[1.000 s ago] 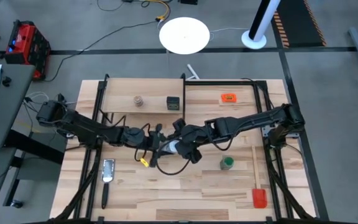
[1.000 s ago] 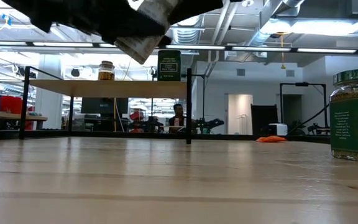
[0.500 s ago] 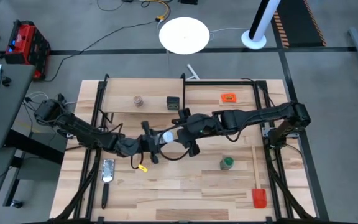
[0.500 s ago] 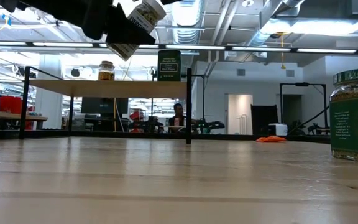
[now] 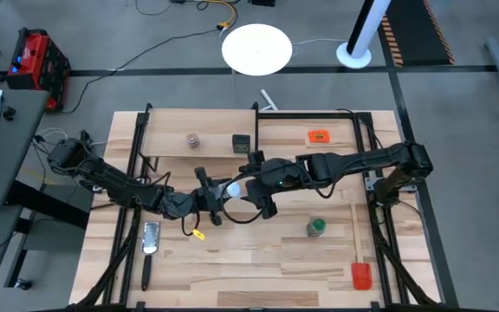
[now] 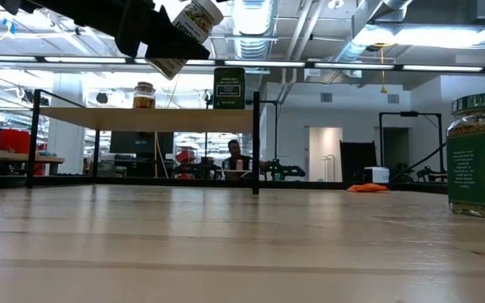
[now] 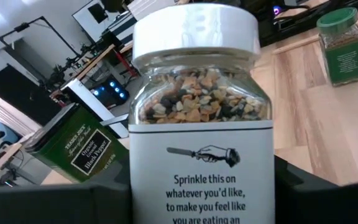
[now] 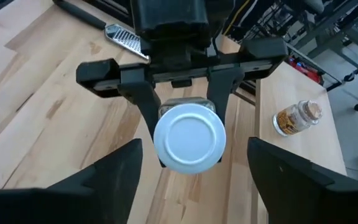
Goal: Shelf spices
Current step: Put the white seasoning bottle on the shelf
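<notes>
**Left gripper holds the white-lidded jar above the bench; right gripper stands released beside it**

On the bench [image 5: 232, 260], near its left edge, a metal grater [image 5: 151, 237] lies flat; the shelf [image 5: 167, 143] stands along the far edge towards the left corner, with the brownish jar [image 5: 193, 140] and the black tin [image 5: 242, 144] upright on its plank, the tin near the plank's right end; in the low view both show side by side on the raised board.

The left gripper [image 5: 210, 196] reaches in from the left edge to the middle of the bench and is clenched on the white-lidded jar [image 5: 231, 190]; the jar is lifted clear of the wood, tilted, its lid pointing towards the right arm; the right wrist view shows the two fingers [image 8: 143, 99] pressed against the jar's sides.

The right gripper [image 5: 260, 187] comes from the right edge and hovers just beyond the lid, jaws spread wide and gripping nothing.

Further right, the green-lidded jar [image 5: 317, 227] stands upright on the bench, well apart from both grippers; an orange tag [image 5: 319, 136] lies near the far edge; a spatula [image 5: 358, 251] lies along the right edge, its red head towards the near corner.
</notes>
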Controlling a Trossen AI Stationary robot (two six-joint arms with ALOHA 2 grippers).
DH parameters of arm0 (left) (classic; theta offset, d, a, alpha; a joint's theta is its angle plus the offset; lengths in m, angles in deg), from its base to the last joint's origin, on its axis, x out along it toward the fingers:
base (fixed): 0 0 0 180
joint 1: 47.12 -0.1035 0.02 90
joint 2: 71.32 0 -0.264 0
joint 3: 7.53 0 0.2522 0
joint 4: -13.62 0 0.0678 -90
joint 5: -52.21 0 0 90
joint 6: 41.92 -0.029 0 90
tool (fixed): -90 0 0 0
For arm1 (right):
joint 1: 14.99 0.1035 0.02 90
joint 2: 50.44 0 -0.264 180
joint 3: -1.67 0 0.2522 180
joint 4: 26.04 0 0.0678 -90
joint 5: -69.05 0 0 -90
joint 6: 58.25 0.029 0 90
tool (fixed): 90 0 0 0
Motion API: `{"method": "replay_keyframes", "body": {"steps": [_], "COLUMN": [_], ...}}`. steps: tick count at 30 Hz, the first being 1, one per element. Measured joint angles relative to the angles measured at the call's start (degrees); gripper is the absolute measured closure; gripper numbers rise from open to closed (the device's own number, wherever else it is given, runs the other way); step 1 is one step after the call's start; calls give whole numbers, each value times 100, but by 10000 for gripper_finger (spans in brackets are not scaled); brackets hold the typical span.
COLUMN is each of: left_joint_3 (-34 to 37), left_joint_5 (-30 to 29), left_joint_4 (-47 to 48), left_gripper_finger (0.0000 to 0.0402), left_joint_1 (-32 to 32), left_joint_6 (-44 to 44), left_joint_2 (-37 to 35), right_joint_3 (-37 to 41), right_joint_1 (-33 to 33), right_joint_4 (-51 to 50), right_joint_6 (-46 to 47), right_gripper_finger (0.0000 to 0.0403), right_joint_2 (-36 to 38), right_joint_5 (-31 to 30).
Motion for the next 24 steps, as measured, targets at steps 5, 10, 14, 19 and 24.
{"method": "replay_keyframes", "body": {"steps": [5, 10, 14, 19, 24], "left_joint_3": [0, 0, -100, -246, -269], "left_joint_5": [12, 31, 47, 205, 208], "left_joint_4": [-356, -625, -553, -488, -502], "left_gripper_finger": [230, 230, 230, 230, 230], "left_joint_1": [0, 0, 0, 0, -2], "left_joint_6": [-362, -654, -717, -828, -875], "left_joint_2": [0, 0, 0, -4, -4], "right_joint_3": [0, 4, 4, 4, 5], "right_joint_1": [0, 0, 0, 0, 2], "right_joint_4": [146, 187, 222, 345, 459], "right_joint_6": [-6, -27, -151, -289, -383], "right_gripper_finger": [99, 98, 98, 98, 100], "right_joint_2": [-5, -8, -8, -10, -12], "right_joint_5": [5, 8, 10, 27, 25]}}
